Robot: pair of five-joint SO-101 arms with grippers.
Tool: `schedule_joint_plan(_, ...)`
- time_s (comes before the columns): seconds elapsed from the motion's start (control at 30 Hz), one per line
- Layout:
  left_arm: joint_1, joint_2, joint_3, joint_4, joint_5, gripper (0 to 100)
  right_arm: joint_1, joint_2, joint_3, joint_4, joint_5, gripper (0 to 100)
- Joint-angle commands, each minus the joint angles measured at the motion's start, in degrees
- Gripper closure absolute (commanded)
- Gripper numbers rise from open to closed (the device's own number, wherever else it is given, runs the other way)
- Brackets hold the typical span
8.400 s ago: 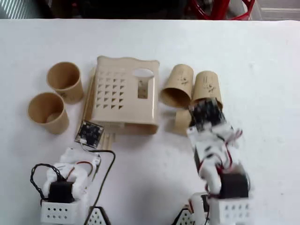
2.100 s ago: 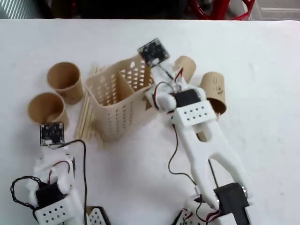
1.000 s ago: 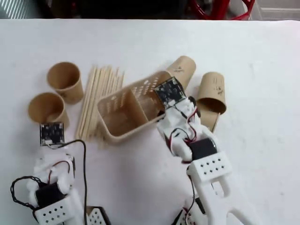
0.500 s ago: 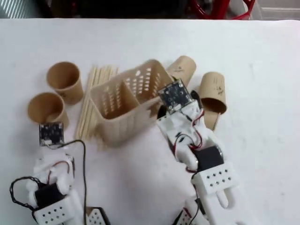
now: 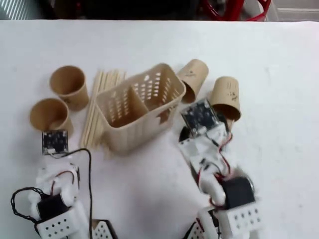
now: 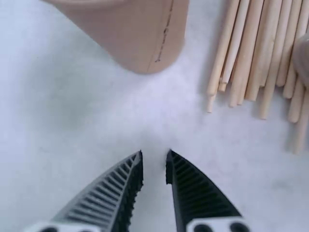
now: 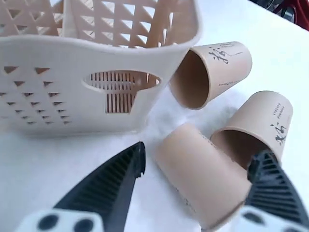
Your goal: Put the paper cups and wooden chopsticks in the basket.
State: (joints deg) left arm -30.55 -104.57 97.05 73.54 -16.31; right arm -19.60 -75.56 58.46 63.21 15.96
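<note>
**Basket (image 5: 130,137) set upright; right pincer (image 7: 202,151) drawn back over a fallen cup**

Seconds ago the basket lay on its side on the table (image 5: 269,55), covering part of the wooden chopsticks (image 5: 97,107). The right arm tipped it up, and it now stands open-side up beside the uncovered chopsticks, with both compartments apparently empty. The right pincer has released it and pulled back. It is spread wide and empty, with one lying paper cup (image 7: 203,188) between its jaws. Two more lying cups (image 5: 192,74) (image 5: 225,97) rest just beyond, near the basket. Two upright cups (image 5: 69,82) (image 5: 48,115) stand on the chopsticks' far side. The left pincer (image 6: 154,157), jaws barely parted and holding nothing, sits low by the nearer upright cup. The basket looks ready, but nothing has gone into it yet, and the straddled cup seems the likely first pick.
</note>
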Motion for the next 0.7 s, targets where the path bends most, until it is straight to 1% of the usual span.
schedule_joint_plan(0.0, -0.40, 0.40, -0.09, 0.00, -0.18, 90, -0.48, -4.62, -8.00, 4.97, 0.70, 66.3)
schedule_joint_plan(0.07, -0.40, 0.40, -0.09, 0.00, -0.18, 90, -0.84, -2.07, -14.95, 7.34, 1.76, 66.3)
schedule_joint_plan(0.13, -0.40, 0.40, -0.09, 0.00, -0.18, 90, -2.86, 4.18, -22.51, 9.01, 2.29, 66.3)
schedule_joint_plan(0.3, -0.40, 0.40, -0.09, 0.00, -0.18, 90, -11.91, 29.85, -41.05, 13.32, 2.46, 66.3)
schedule_joint_plan(0.43, -0.40, 0.40, -0.09, 0.00, -0.18, 90, -16.75, 48.66, -57.85, 16.40, 2.20, 66.3)
schedule_joint_plan(0.5, -0.40, 0.40, -0.09, 0.00, -0.18, 90, -17.80, 56.84, -66.99, 19.91, 2.20, 66.3)
schedule_joint_plan(0.67, -0.40, 0.40, -0.09, 0.00, -0.18, 90, -17.89, 73.10, -85.45, 27.03, 2.11, 66.2)
